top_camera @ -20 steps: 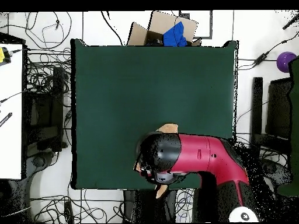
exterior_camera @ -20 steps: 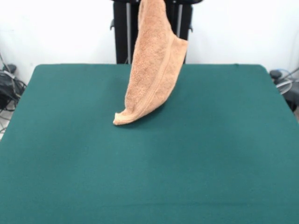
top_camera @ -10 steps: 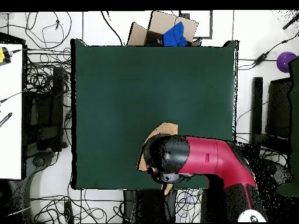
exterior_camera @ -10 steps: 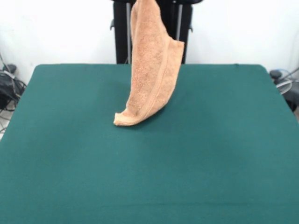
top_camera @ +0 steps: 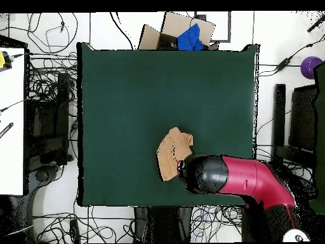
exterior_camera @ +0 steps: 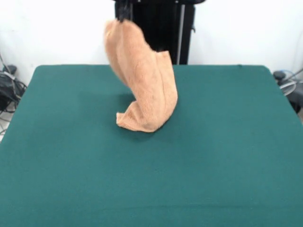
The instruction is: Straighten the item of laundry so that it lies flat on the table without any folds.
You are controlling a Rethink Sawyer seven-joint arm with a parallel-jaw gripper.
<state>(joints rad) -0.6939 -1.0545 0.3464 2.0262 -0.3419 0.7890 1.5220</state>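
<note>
At the top edge of the front view the gripper shows only as dark tips, pinched together on the upper end of the hand towel, which hangs from them. The orange-tan terry cloth drops from that held end in a bowed, folded column, bulging toward the picture's right, and its lower end rests crumpled on the table, with a small folded corner poking out to the picture's left. A hem edge shows as a step on the towel's right side, partway down. The towel touches the dark green top only at that bottom bunch, which sits in the far half of the table, somewhat left of the middle in the front view. From overhead, the towel appears as a small rumpled patch near the table edge closest to the robot, with the red and black arm reaching in just beside it and covering the gripper.
</note>
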